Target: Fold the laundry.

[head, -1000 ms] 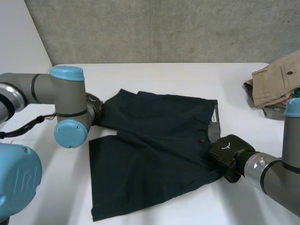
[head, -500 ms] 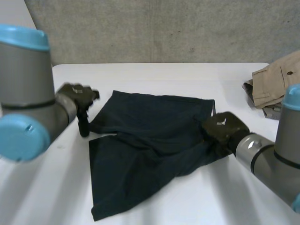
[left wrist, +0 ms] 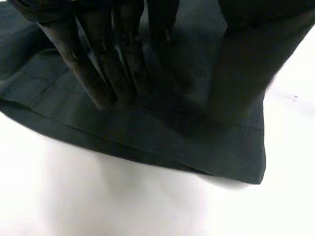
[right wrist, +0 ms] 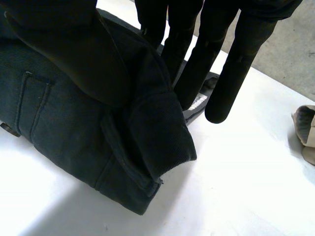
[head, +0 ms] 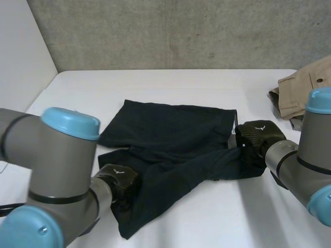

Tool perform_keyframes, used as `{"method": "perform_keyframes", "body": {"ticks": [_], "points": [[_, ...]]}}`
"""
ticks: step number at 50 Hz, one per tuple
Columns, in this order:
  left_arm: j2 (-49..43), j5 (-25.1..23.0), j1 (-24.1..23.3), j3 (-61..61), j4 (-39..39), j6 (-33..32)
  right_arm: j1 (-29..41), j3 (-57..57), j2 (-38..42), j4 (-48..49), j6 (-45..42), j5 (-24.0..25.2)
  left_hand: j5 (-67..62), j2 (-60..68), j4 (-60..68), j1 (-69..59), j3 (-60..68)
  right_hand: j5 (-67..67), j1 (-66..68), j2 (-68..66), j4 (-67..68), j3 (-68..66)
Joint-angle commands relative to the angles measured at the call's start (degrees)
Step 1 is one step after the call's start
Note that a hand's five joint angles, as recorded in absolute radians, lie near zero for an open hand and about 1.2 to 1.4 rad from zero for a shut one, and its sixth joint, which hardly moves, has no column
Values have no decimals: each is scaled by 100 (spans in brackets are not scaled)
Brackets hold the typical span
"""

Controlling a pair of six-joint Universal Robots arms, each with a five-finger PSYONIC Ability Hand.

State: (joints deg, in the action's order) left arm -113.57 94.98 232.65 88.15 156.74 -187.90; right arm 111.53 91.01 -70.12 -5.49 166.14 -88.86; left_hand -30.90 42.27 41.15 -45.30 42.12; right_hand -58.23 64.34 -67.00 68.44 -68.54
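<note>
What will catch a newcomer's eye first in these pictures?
Dark shorts lie spread in the middle of the white table. The right robot hand pinches their waistband, and the left robot hand presses on the near leg hem. Beige clothes lie heaped at the table's far right edge.

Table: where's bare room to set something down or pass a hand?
Free: the far strip of table between shorts and wall; the near patch between shorts and right arm. Crowded: far right by the clothes pile; left hand on the near leg hem, right hand pinching the waistband.
</note>
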Motion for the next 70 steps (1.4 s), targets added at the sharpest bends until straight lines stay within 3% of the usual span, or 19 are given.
{"method": "perform_keyframes", "body": {"ticks": [1, 4, 9, 13, 17, 19, 20, 22, 28, 42, 60, 67, 70], "points": [[-552, 345, -88, -404, 173, 184, -70, 66, -150, -214, -265, 88, -3910, 3773, 3885, -3470, 3788, -1177, 1566, -1300, 1156, -1146], [-544, 416, -62, -413, 138, 140, -114, 153, -282, -425, -634, 184, -3910, 3773, 3885, -3470, 3788, -1177, 1566, -1300, 1156, -1146], [-316, 75, 34, 16, -116, -289, -254, 530, -607, -1407, -2423, 754, -3910, 3773, 3885, -3470, 3788, -1177, 1566, -1300, 1156, -1146], [-131, -120, 17, 403, -248, -746, -412, 917, -844, -2426, -3908, 984, -3910, 3773, 3885, -3470, 3788, -1177, 1566, -1300, 1156, -1146], [-8, -76, 8, 623, -337, -1064, -571, 1103, -1081, -2887, -4809, 1099, -3910, 3773, 3885, -3470, 3788, -1177, 1566, -1300, 1156, -1146], [62, -32, 52, 624, -284, -1065, -562, 1094, -1109, -2616, -4583, 1143, -3910, 3773, 3885, -3470, 3788, -1177, 1566, -1300, 1156, -1146], [150, -15, 122, 633, -145, -1003, -519, 1085, -1117, -2458, -4391, 1143, -1447, 1310, 1422, -1007, 1325, -1177, 1566, -1300, 1156, -1146], [238, 21, 201, 633, 40, -924, -396, 954, -1083, -2001, -3775, 1117, 1259, -1396, -1284, 1699, -1381, -1177, 1566, -1300, 1156, -1146], [528, 301, 185, 606, 340, -643, -334, 708, -732, -1306, -2318, 1064, 3085, -3222, -3110, 3525, -3207, -1177, 1566, -1300, 1156, -1146], [213, 749, -641, 537, 14, -528, -228, 427, -283, -892, -1050, 677, 2817, -2954, -2843, 3257, -2939, -1177, 1566, -1300, 1156, -1146], [-34, 1295, -1029, 264, 480, -555, -272, 22, 201, -523, -372, 264, 2212, -2349, -2237, 2652, -2334, -1177, 1566, -1300, 1156, -1146], [-288, 1479, -1222, 71, 612, -625, -342, -189, 394, -461, -196, 132, 1623, -1760, -1649, 2063, -1745, -1177, 1566, -1300, 1156, -1146], [-377, 1558, -1292, 0, 700, -625, -342, -215, 429, -505, -152, 97, 535, -672, -560, 975, -657, -1177, 1566, -1300, 1156, -1146]]}}
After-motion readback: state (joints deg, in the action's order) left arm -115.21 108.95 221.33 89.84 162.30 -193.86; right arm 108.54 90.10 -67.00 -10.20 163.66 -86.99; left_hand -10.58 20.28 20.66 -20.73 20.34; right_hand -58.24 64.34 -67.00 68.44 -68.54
